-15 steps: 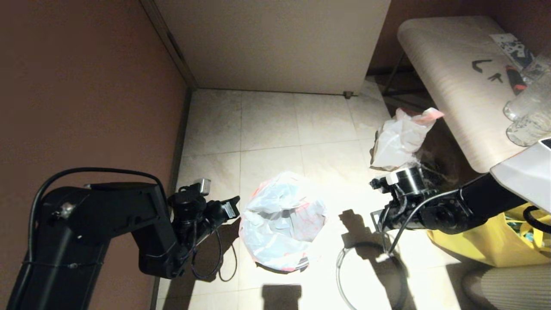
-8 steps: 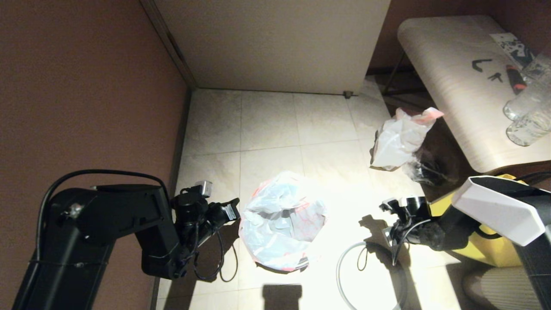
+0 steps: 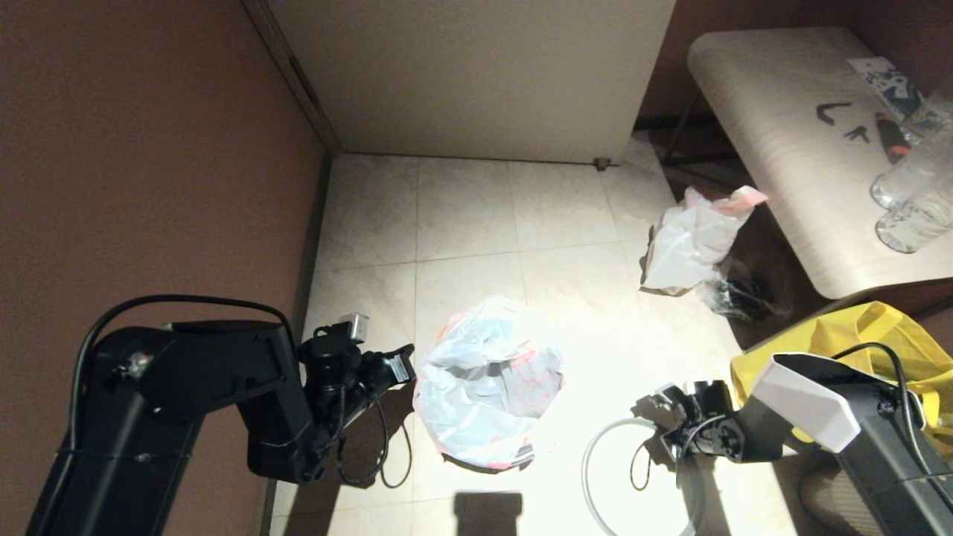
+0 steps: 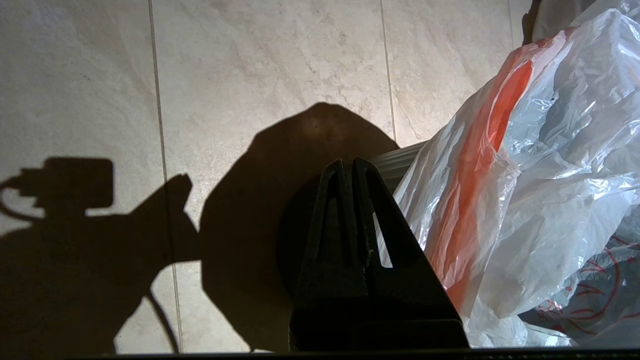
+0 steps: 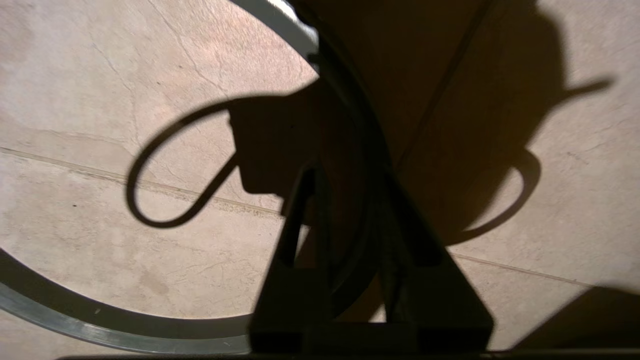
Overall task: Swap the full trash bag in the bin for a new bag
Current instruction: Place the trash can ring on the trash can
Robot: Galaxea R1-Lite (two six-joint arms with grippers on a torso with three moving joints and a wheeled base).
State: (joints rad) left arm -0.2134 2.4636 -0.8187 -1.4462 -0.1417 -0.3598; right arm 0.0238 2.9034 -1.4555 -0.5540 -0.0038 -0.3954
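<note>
Yellow tote [image 3: 886,339], wooden table [image 3: 789,149], clear bottles [image 3: 912,201].

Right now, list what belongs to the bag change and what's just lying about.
Job: translucent white plastic bag with red cartoon print, draped over the small round grey bin; whitish opaque full bag with pink top edge; thin grey ring.
Lying about: yellow fabric tote; small clear wrinkled bag; pale table.
</note>
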